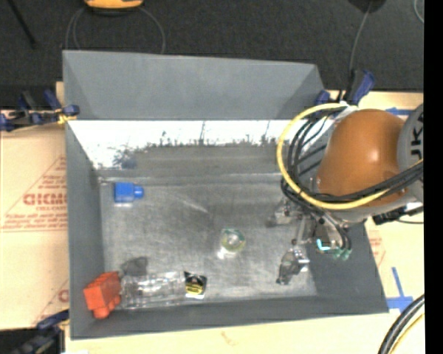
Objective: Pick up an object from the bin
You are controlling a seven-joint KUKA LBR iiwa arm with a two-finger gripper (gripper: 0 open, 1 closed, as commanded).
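The pincer (289,262) hangs low at the right side of the bin (83,220), and I cannot tell whether it is apart or together. Nearest, to its left, lies a small clear round thing (231,242) on the floor's middle, apart from it.

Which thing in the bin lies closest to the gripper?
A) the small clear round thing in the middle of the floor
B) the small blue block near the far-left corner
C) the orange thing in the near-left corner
A: the small clear round thing lies a short way to the left of the gripper in the camera view, while the blue block and the orange thing lie far off at the bin's left side.
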